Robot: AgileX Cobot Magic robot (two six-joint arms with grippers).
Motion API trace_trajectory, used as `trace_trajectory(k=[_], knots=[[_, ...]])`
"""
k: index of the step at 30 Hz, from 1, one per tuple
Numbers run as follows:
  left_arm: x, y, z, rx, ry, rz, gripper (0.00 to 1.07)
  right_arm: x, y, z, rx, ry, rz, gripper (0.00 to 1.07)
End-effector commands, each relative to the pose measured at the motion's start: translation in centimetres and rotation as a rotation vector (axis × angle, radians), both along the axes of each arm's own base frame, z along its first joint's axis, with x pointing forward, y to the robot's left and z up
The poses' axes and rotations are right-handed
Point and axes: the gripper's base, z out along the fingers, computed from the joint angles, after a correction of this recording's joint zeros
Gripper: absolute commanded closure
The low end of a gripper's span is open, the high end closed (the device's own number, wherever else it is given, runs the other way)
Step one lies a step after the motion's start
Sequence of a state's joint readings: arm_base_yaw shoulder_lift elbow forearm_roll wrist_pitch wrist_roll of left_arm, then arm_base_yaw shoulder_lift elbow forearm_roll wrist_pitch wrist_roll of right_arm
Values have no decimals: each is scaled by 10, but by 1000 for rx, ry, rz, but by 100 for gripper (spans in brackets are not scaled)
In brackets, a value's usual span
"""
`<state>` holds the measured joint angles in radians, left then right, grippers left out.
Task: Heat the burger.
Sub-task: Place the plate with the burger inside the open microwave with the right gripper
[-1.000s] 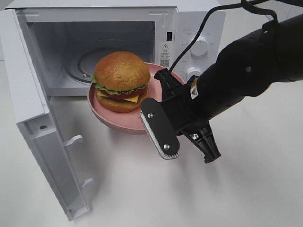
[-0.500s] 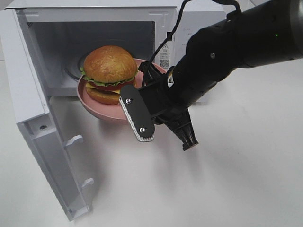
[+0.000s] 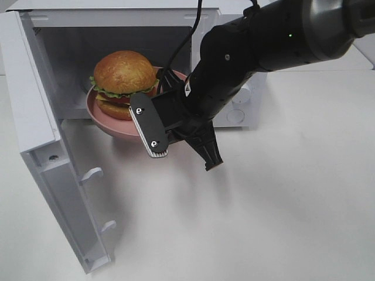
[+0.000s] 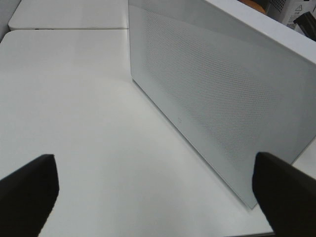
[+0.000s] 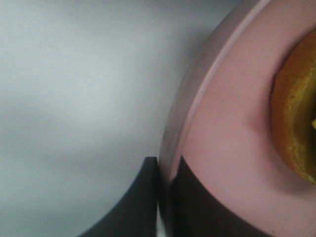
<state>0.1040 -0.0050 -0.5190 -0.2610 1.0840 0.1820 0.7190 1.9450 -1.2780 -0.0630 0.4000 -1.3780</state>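
Exterior high: we see the burger (image 3: 125,73) sitting on its pink plate (image 3: 114,126) at the mouth of the open microwave (image 3: 76,55), right arm (image 3: 263,41) reaching over the plate's near rim. Left wrist: left gripper (image 4: 153,197) spread wide, holding nothing, facing the microwave door (image 4: 222,113). Right wrist: right gripper (image 5: 165,197) pinched tight on the plate rim, burger edge just inside it.

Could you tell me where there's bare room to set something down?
Free: the white tabletop right of the open white microwave door. Crowded: the microwave cavity, where the black right gripper holds the round pink plate with the golden-bun burger.
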Motion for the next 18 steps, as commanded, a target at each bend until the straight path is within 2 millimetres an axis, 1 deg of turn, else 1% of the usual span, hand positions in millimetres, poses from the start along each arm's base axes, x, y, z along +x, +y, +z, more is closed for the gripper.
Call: trace_trajectory(k=[1, 10, 12, 18], knots=[[-2, 0, 0, -1, -27, 5, 7, 11, 8, 12, 42, -58, -16, 107], [-2, 0, 0, -1, -27, 5, 7, 26, 19, 13, 52, -85, -24, 107], [-2, 0, 0, -1, -27, 5, 7, 32, 23, 15, 44, -97, -25, 107], [-2, 0, 0, -2, -26, 5, 7, 42, 31, 12, 34, -79, -53, 107]])
